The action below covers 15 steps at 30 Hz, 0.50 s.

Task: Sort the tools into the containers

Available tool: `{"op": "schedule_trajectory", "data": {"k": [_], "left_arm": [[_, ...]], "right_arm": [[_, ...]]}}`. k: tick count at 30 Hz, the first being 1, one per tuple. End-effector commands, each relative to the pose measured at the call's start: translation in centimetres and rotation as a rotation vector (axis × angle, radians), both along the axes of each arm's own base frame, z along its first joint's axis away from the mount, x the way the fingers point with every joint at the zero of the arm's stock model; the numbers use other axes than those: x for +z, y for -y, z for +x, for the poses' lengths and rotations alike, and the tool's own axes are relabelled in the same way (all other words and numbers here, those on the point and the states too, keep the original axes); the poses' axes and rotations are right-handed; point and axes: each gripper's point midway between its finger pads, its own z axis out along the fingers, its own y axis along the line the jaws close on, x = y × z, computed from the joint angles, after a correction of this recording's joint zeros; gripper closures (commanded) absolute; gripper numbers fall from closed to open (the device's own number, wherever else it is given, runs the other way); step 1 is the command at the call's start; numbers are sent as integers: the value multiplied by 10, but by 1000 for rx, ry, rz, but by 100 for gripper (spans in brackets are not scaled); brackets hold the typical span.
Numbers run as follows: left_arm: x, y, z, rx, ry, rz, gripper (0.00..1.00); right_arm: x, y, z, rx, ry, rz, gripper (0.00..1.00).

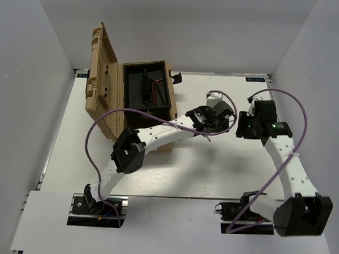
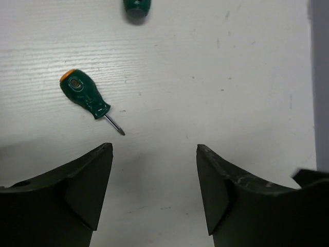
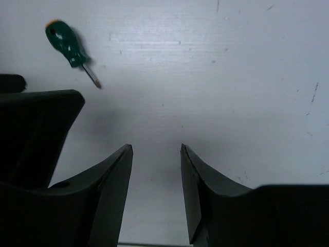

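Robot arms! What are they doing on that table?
A two-armed robot is sorting small hand tools into containers. Both arms reach over the white table with nothing held: the left tool and the right tool hang open above bare tabletop. A green screwdriver lies just ahead of the left tool, and a second green handle peeks in at that view's top edge. The tan case stands open at the back left.
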Motion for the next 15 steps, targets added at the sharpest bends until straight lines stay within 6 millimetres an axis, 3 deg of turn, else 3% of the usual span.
{"op": "schedule_trajectory", "data": {"k": [1,5,9,15], "left_arm": [[-6,-17,6,171,-74,7,24],[-27,-24,15,252,-87,27,25],[-46,-32,22,300,-88,62,27],[-70,-26,33,311,-99,87,27]], "right_arm": [[9,6,2,-33,95,27,51],[2,21,0,-96,128,43,51],[2,17,-6,-84,119,89,51],[3,20,-10,-100,124,124,51]]}}
